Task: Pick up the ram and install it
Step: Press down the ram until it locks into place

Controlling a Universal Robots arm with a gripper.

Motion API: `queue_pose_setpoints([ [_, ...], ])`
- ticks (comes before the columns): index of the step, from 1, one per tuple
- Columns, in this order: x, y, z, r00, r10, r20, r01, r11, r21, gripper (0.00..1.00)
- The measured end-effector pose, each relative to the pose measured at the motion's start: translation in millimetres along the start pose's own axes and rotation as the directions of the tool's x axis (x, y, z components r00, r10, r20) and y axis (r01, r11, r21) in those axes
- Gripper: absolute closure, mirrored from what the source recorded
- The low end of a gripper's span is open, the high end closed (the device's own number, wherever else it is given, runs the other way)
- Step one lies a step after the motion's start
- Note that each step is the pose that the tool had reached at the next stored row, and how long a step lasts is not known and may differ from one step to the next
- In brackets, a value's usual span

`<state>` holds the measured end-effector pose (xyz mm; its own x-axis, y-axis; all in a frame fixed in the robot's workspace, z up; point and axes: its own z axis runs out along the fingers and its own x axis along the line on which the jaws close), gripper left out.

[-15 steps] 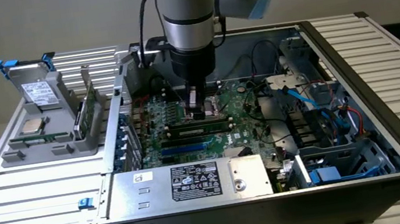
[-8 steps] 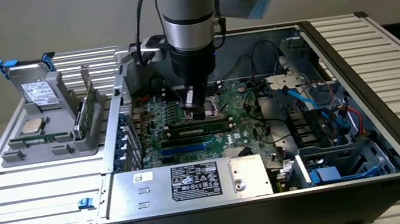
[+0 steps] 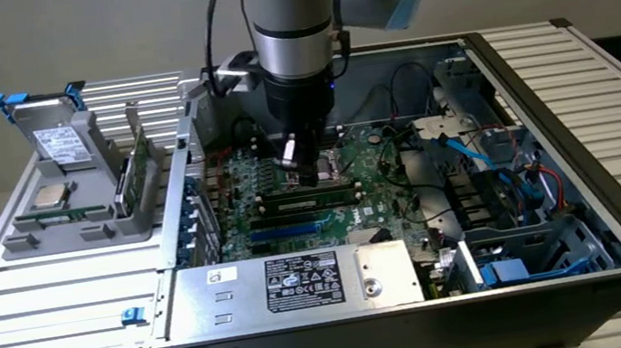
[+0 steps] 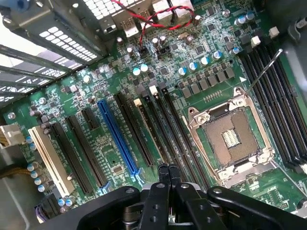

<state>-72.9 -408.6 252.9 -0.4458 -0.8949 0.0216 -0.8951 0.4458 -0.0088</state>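
Note:
Over the green motherboard (image 3: pixel 292 218) inside the open computer case, my gripper (image 3: pixel 308 174) hangs with its fingers shut and nothing between them. Just in front of its tips a ram (image 3: pixel 311 198), a long narrow stick with dark chips, sits on edge in a memory slot. In the wrist view the shut fingertips (image 4: pixel 169 168) hover above the row of memory slots (image 4: pixel 165 129) beside the empty processor socket (image 4: pixel 230 139). One slot carries a thin pale-edged stick (image 4: pixel 146 125). A second green stick (image 3: pixel 131 176) stands upright in the grey holder outside the case.
The grey holder (image 3: pixel 74 227) at the exterior view's left also carries a silver processor chip (image 3: pixel 50 195). The power supply (image 3: pixel 302 286) fills the case's near side. Cables and drive cages (image 3: pixel 508 192) crowd the exterior view's right. Red wires (image 4: pixel 158 19) run over the board.

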Motion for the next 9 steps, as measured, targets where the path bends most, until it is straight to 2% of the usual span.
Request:
queue_pose_setpoints([
  [6,0.0,0.0,0.3,0.9952,0.098,-0.0008,-0.098,0.9952,-0.0020,0.89],
  [9,-0.1,-0.1,0.4,0.9926,0.121,-0.0014,-0.121,0.9926,-0.0023,0.89],
])
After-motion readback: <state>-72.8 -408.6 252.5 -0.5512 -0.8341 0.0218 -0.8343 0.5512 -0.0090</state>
